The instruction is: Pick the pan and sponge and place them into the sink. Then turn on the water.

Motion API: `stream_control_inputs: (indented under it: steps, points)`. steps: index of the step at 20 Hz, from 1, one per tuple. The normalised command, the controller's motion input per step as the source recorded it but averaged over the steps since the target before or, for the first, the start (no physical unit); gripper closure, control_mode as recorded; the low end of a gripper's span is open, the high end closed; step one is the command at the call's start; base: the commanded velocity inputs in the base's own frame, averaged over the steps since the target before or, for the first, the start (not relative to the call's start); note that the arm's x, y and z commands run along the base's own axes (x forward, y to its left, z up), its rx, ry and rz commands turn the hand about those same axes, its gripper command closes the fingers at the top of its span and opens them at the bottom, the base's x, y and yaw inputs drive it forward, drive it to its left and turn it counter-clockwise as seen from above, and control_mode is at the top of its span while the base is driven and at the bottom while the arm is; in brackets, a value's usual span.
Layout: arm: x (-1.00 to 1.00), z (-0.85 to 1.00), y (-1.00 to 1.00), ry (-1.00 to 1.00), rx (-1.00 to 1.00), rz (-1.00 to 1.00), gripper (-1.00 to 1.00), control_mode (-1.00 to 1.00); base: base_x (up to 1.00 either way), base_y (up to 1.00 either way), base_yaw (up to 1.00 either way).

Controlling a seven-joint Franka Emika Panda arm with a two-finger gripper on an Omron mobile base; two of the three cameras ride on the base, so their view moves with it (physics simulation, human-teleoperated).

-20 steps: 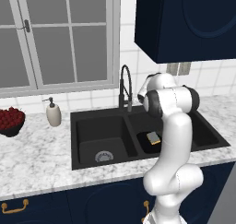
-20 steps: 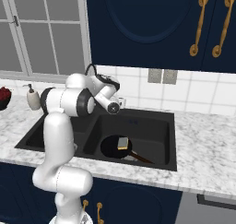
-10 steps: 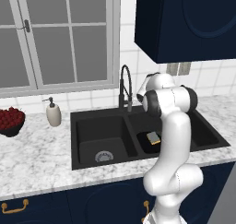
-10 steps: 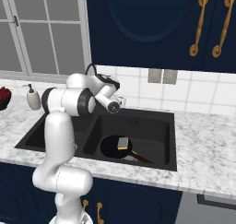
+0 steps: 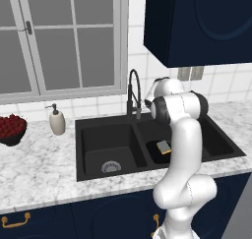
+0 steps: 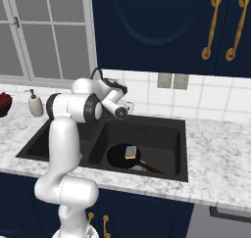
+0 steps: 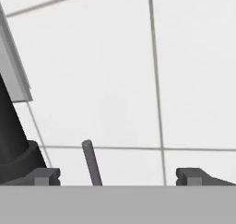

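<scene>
pan (image 6: 121, 155) & sponge (image 6: 131, 152) in sink (image 6: 162, 169), gripper (image 7: 117, 176) open

My marble counter (image 5: 44, 176) crosses the frame's middle, holding the black sink (image 5: 110, 147). At left stand the soap dispenser (image 5: 57, 121) and a bowl of red fruit (image 5: 11, 129).

Kitchen: black sink (image 5: 88, 127), marble counter (image 5: 39, 169), navy cabinets (image 6: 162, 26).

You see flat, even, bright rendering; soft shadow fills the black sink (image 5: 98, 134); no glare, sharp throughout.
</scene>
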Motion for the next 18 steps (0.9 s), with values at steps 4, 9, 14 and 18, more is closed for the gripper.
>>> stream_control_inputs:
  steps: [4,9,14,18]
  points:
    - [0.06,0.00,0.00,0.00,0.00,0.00,-1.00,-1.00,0.00,0.00,0.00]
    - [0.00,0.00,0.00,0.00,0.00,0.00,-1.00,-1.00,0.00,0.00,0.00]
    - [0.03,0.00,0.00,0.00,0.00,0.00,-1.00,-1.00,0.00,0.00,0.00]
    - [0.10,0.00,0.00,0.00,0.00,0.00,-1.00,-1.00,0.00,0.00,0.00]
